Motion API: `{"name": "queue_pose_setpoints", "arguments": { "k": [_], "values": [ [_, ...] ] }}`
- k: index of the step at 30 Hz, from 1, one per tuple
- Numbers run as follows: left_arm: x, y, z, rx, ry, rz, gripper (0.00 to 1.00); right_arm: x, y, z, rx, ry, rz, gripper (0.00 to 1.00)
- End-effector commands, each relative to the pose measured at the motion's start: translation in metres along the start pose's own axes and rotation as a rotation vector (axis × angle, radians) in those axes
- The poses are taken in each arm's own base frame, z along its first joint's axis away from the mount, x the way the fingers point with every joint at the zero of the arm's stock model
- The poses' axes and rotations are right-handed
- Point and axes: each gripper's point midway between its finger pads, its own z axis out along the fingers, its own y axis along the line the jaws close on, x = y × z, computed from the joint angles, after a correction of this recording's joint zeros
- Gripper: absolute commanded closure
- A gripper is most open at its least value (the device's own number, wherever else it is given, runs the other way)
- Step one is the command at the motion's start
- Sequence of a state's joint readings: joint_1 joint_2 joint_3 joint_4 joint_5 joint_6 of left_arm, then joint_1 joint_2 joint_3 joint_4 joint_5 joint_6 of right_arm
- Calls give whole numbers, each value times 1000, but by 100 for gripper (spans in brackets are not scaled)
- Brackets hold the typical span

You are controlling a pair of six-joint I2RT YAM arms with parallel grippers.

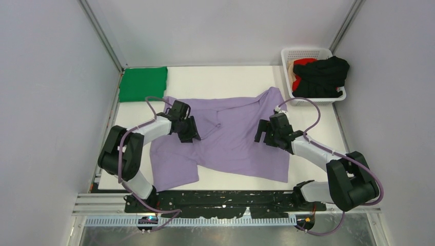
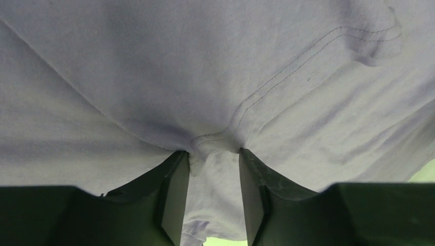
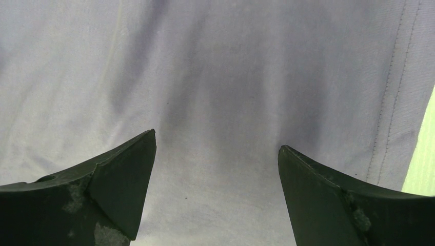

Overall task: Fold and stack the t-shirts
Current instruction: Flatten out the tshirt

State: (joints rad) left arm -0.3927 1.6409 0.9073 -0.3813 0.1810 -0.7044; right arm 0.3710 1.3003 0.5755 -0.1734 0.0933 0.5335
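Note:
A lavender t-shirt (image 1: 231, 141) lies spread and rumpled across the middle of the white table (image 1: 220, 77). My left gripper (image 1: 188, 134) sits on the shirt's left part. In the left wrist view the gripper (image 2: 214, 154) is closing on a bunched fold of the lavender cloth (image 2: 205, 66) beside a stitched seam. My right gripper (image 1: 263, 134) rests over the shirt's right part. In the right wrist view it (image 3: 216, 148) is wide open, with flat lavender cloth (image 3: 231, 66) between the jaws. A folded green t-shirt (image 1: 143, 83) lies at the back left.
A white perforated basket (image 1: 307, 53) stands at the back right corner, holding a black shirt (image 1: 324, 77) and a red one (image 1: 305, 62). Grey walls close in the table on three sides. Both arm bases sit at the near edge.

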Motion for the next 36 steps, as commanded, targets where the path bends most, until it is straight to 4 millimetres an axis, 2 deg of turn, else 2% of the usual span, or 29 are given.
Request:
{"name": "queue_pose_setpoints", "arguments": {
  "k": [1, 7, 12, 15, 17, 22, 28, 33, 36],
  "values": [
    [-18, -19, 0, 54, -42, 15, 61, -11, 0, 0, 17, -40, 7, 4],
    [-20, -21, -9, 46, -45, 21, 66, -10, -2, 3, 33, -26, 1, 4],
    [-20, -19, -17, 31, -48, 29, 74, -10, -3, 4, 43, -26, -3, 4],
    [-16, -13, -12, -1, -24, 27, 85, -10, -5, 5, 53, -25, -9, 4],
    [-12, -12, -8, 1, -2, 26, 99, -9, -5, 5, 54, -23, -11, 4],
    [-14, -23, -11, 62, -22, 19, 100, -8, -8, 6, 67, -20, -18, 4],
    [-46, -42, -36, 93, -147, 43, 100, -10, -14, 4, 96, -27, -23, 4],
    [-89, -54, -41, 74, -209, 34, 100, -14, -14, 2, 99, -37, -31, 4],
    [-124, -65, -40, 95, -239, 17, 100, -17, -12, 0, 97, -43, -42, 4]
  ]
}}
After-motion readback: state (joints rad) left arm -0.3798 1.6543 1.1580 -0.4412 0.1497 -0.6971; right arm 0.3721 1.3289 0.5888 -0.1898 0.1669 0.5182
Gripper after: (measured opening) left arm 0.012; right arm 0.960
